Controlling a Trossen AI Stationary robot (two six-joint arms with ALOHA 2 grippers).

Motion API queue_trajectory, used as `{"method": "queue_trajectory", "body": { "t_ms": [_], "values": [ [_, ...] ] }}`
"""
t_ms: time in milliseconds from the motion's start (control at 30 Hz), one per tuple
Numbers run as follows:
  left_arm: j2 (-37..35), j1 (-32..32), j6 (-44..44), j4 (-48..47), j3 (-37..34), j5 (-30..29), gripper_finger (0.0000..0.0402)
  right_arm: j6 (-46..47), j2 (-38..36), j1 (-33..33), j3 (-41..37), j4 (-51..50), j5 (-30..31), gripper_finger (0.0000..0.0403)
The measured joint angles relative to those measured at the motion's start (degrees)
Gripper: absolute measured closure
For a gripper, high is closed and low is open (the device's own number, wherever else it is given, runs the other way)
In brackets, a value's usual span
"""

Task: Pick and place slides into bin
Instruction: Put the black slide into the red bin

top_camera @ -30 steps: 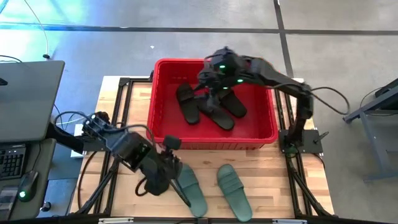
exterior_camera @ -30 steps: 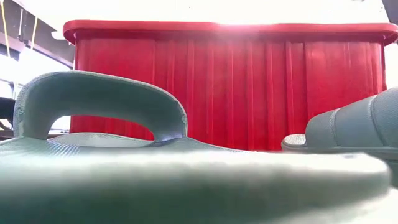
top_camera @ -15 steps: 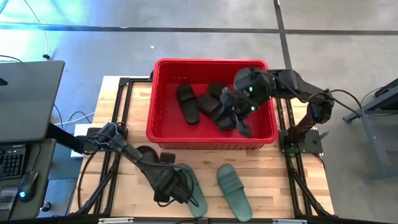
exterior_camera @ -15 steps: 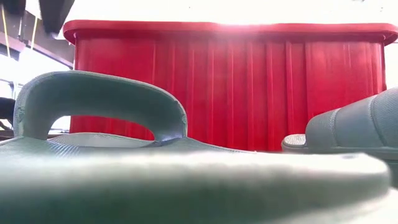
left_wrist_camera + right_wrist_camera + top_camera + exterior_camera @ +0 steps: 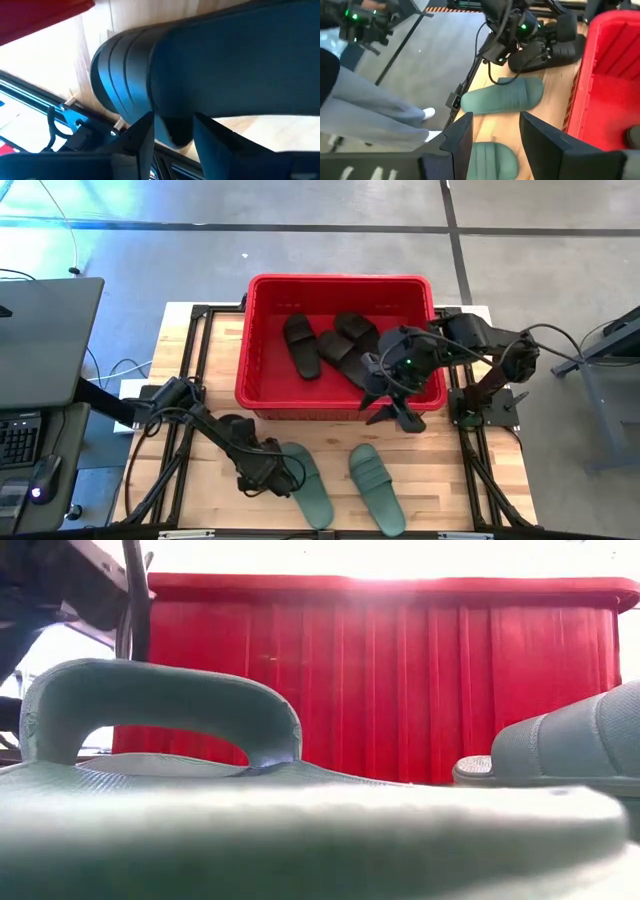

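The red bin (image 5: 340, 280) stands at the table's far middle, with several black slides (image 5: 300, 345) lying on its floor. Two teal slides lie soles down on the wood near the front edge, a left one (image 5: 308, 482) and a right one (image 5: 378, 488). My left gripper (image 5: 272, 478) is low at the left slide's left side. In its wrist view its open fingers (image 5: 145, 140) stand close by a black slide's strap (image 5: 225, 60). My right gripper (image 5: 395, 418) is open and empty above the bin's near wall, toward its right end. My left gripper stands with its fingers at the edge of the black slide on the wood left of the teal slides, coming in low from the table's left. I cannot tell whether they touch it.
Black frame rails (image 5: 190, 380) run along the table's sides. A desk with a keyboard (image 5: 20, 435) stands to the left. In the right wrist view a person's grey trouser leg (image 5: 365, 115) and white shoe (image 5: 427, 114) show beside the table. Bare wood (image 5: 440, 470) lies right of the slides.
My left gripper has gone down to the table beside the left teal slide. My right gripper has gone from above the bin's middle toward the table's right and near edges, to above the bin's near wall. The teal slides have stayed put.
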Motion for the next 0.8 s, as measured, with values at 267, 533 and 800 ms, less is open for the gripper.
{"method": "queue_trajectory", "body": {
  "t_ms": [267, 533, 800],
  "values": [
    [-0.02, 0.0, -4.99, -0.04, -1.73, -4.01, 0.0269, -4.19, 0.02, 0.08, 0.0, 0.08, 0.15, 0.0253],
    [-0.02, -0.03, -11.99, -0.15, -9.41, -0.03, 0.0268, -4.69, 0.02, 0.08, 0.0, 0.01, -0.19, 0.0252],
    [-0.02, 0.0, -13.91, -0.07, -7.65, -0.92, 0.036, -4.7, 0.02, 0.08, 0.0, -0.28, -0.69, 0.0254]
  ]
}}
